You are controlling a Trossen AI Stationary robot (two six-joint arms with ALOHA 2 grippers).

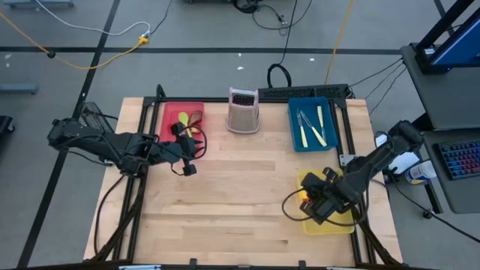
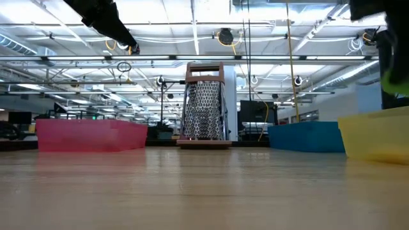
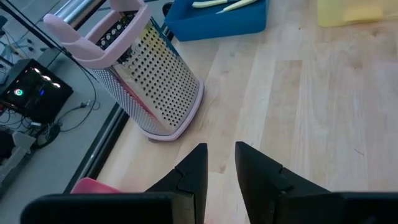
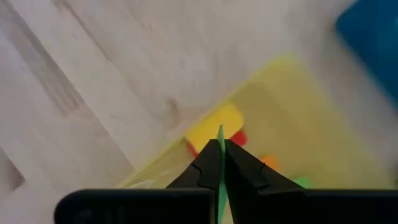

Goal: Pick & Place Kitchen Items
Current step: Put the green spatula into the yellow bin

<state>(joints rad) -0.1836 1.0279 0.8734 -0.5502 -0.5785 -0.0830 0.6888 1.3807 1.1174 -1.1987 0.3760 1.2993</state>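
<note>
My right gripper (image 4: 220, 146) is over the yellow tray (image 1: 339, 222) at the table's near right, shut on a thin green utensil (image 4: 219, 138). Below it in the tray lie a chunky yellow piece and red, orange and green pieces. My left gripper (image 3: 221, 155) hovers narrowly open and empty over bare wood, just near of the red tray (image 1: 169, 112), which holds a few utensils (image 1: 187, 120). Cream-handled knives (image 1: 311, 127) lie in the blue tray (image 1: 294, 112). My right gripper pinches the green utensil between its two fingers, and only a narrow green edge (image 4: 219, 134) shows past the fingertips. The fingers come from above, slanting down over the yellow tray. In the low view a green patch (image 2: 393, 76) hangs above the tray's rim (image 2: 374, 121).
The upright metal box grater (image 1: 244, 110) stands at the far middle, between the red and blue trays, ahead of my left gripper (image 1: 189, 166). Bare wood fills the table's middle and near left. A black frame runs along the table's far and side edges.
</note>
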